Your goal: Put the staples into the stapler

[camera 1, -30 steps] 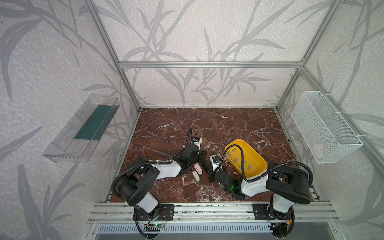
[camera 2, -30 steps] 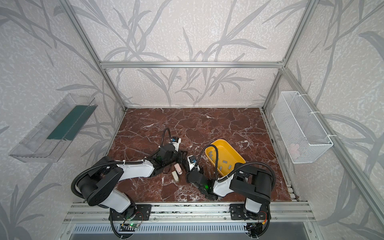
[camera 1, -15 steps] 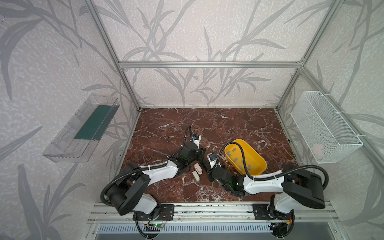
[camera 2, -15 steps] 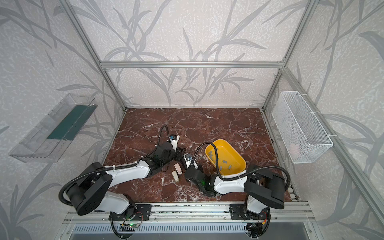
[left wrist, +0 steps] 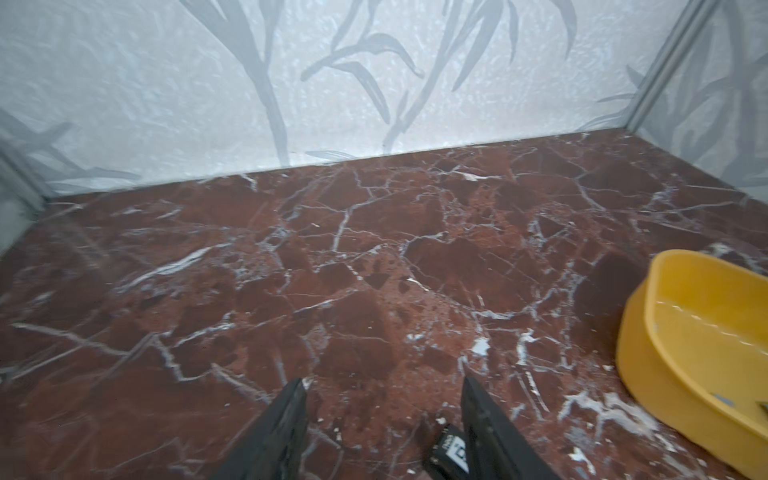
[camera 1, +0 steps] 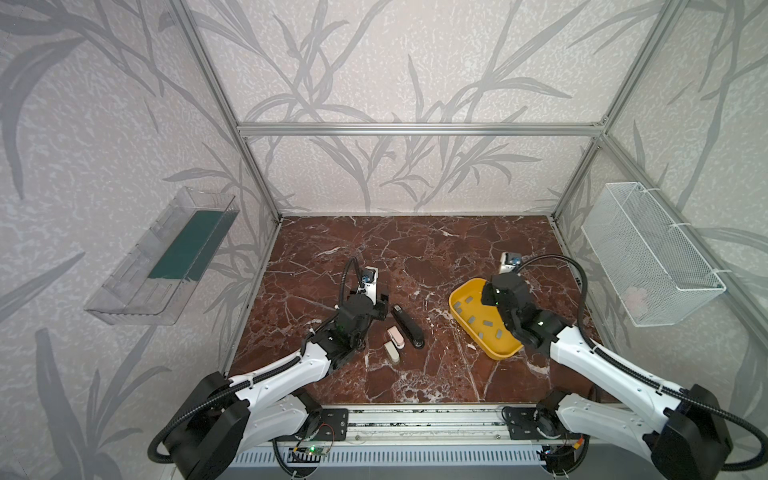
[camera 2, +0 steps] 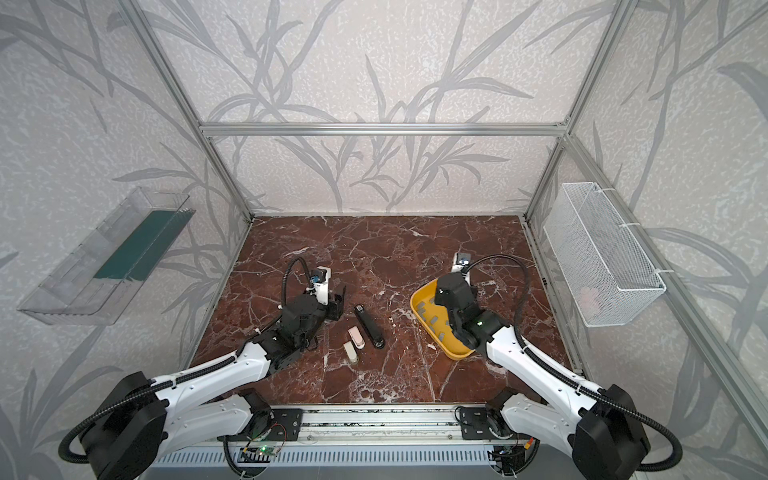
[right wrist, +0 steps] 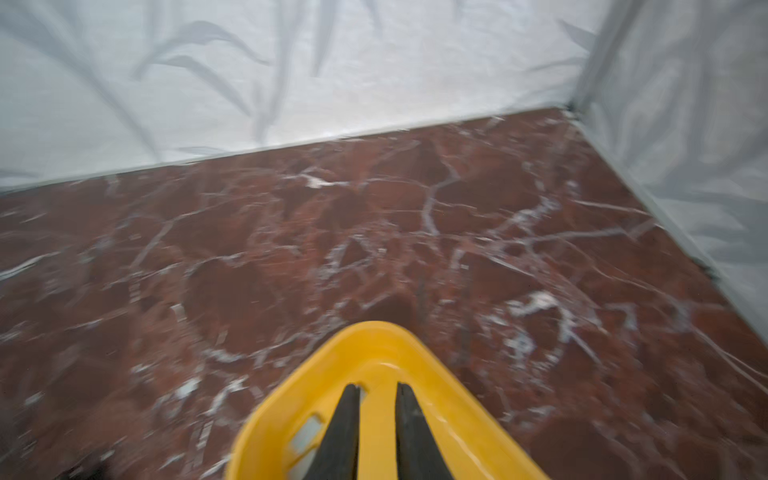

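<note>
Right claw (right wrist: 376, 390) moved from table (camera 1: 374, 249) middle to above yellow tray (camera 1: 500, 354), left claw (left wrist: 382, 380) drawn back and wider, black stapler (camera 1: 408, 326) left free

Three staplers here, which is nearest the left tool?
The black stapler, the longest: its end lies beside the left tool. The pink stapler and cream stapler lie farther.

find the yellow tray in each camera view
top view: yellow tray right of centre on the marble floor
top view: tray in the same place, right of centre
left wrist: tray cut off at the frame edge
right wrist: tray directly below the right gripper
shared landmark: the marble floor
</note>
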`<state>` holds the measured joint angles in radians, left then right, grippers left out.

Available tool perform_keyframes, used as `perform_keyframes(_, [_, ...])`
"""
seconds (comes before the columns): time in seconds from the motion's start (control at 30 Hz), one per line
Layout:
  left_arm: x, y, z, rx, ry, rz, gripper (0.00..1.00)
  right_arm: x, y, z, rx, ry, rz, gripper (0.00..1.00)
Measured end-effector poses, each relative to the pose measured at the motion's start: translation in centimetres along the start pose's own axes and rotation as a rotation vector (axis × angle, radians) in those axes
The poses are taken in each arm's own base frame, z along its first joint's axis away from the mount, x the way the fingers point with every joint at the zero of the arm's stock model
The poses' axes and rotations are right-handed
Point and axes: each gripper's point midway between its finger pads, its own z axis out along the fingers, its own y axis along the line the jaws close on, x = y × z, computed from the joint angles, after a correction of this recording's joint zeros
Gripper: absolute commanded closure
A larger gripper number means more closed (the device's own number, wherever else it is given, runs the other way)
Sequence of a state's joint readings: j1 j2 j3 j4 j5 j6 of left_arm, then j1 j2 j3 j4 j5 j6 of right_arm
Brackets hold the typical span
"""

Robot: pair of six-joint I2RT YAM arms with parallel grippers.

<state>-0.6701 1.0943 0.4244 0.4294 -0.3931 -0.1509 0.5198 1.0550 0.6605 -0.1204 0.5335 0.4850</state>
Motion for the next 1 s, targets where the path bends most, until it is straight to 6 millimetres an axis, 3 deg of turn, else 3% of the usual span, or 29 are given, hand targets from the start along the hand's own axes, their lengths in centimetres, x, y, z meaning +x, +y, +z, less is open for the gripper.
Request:
perform_keyframes(0.13, [-0.6,3.8,-0.3,-0.154,-0.033,0.022,0.30,3.7,-6.8,2.2,0.133,0.131,0.117,0.85])
perform_keyframes(0.27, [-1.7,10.0,-1.2,-0.395,-0.065,0.002,0.21,6.4,-10.1,4.0,0.188,0.249,0.214,0.87])
perform_keyframes(0.4, [-0.9,15.3,-3.0,-0.595,-0.091,0.004,0.02,8.1,-9.3,4.6,0.127,0.333,0.265,0.87])
perform_keyframes(0.6, [5.8,23.6,-3.7,-0.830,0.063,-0.085,0.00,9.3,-5.9,4.4,-0.065,0.389,0.371,0.91])
perform_keyframes(0.7, [7.4,23.7,-2.0,-0.791,0.127,-0.082,0.00,9.8,-4.6,3.7,-0.139,0.426,0.412,0.88])
perform_keyframes(0.77, [7.2,23.4,-0.8,-0.749,0.106,-0.089,0.01,9.6,-4.6,2.9,-0.140,0.432,0.410,0.74])
perform_keyframes(0.8, [7.2,23.3,-0.1,-0.715,0.089,-0.105,0.01,8.9,-4.8,2.5,-0.132,0.409,0.398,0.62])
perform_keyframes(0.9, [8.3,24.0,2.1,-0.615,0.059,-0.150,0.01,3.9,-6.9,2.1,-0.050,0.178,0.296,0.36])
perform_keyframes(1.0, [10.2,22.5,3.0,-0.475,0.093,-0.149,0.01,0.6,-8.4,3.2,0.002,-0.074,0.148,0.31])
